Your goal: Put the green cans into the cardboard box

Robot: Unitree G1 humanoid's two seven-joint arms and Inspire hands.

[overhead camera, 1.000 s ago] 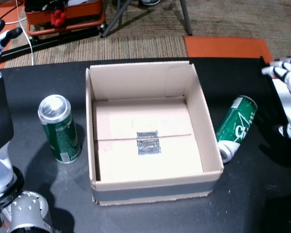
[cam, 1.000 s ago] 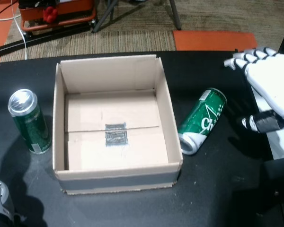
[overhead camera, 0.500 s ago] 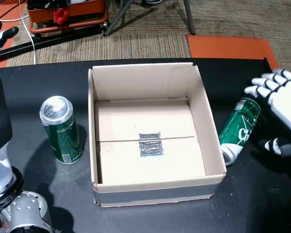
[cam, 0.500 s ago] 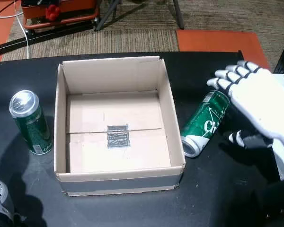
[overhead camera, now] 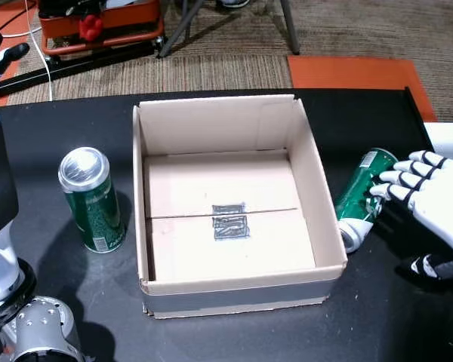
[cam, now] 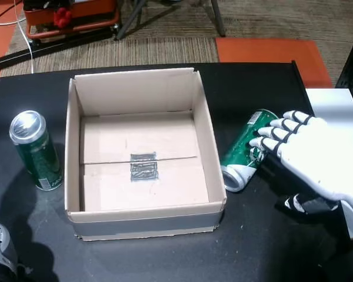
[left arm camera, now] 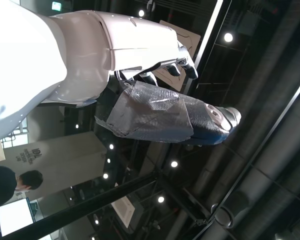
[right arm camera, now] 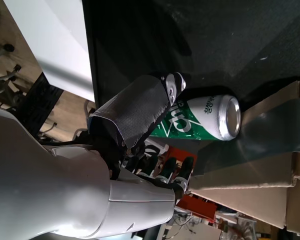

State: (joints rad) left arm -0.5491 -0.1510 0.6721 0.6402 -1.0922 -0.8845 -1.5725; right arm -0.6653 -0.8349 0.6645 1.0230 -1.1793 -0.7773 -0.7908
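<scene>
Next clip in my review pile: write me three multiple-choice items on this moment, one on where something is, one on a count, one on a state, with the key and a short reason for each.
1. Where does the tipped can lie?
A. Inside the cardboard box
B. On the table beside the box's right wall
C. On the carpet

2. How many green cans are on the table?
A. One
B. Two
C. Three

3. What is the state of the cardboard box?
A. Holds both cans
B. Closed with flaps
C. Open and holding no cans

Key: 1 B, it lies on its side next to the box, under the right hand with its fingers over it. 2 B, the tipped can plus the upright can left of the box. 3 C, only the taped bottom shows in both head views.
</scene>
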